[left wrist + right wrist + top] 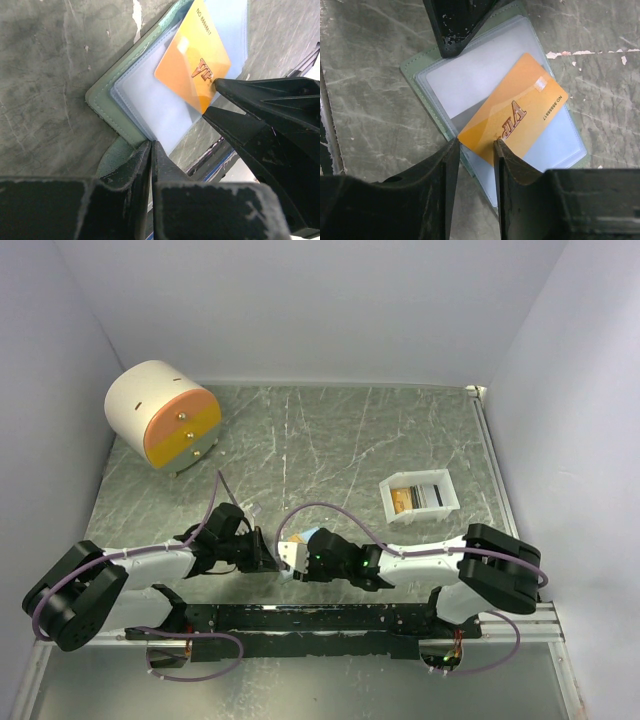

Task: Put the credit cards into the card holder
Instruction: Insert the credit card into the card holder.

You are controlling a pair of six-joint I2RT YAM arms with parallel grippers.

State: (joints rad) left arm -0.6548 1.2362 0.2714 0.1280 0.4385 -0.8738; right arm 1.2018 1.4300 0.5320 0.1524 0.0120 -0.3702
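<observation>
Treating the orange card point(515, 125) as thin, stiff and slick, you should take it by a corner or short edge, pinched across its faces, since it is light and will likely skid on the clear pockets (a judgement, not a measurement). The card lies slantwise on the open card holder point(440, 75), which rests flat on the tabletop point(365, 100) between the two arms. The right claw point(476, 146) stands partly open with the card's near corner between its fingers; a firm grip cannot be confirmed. The left claw point(151, 146) is closed on the card holder's edge, steadying its soft cover.
</observation>
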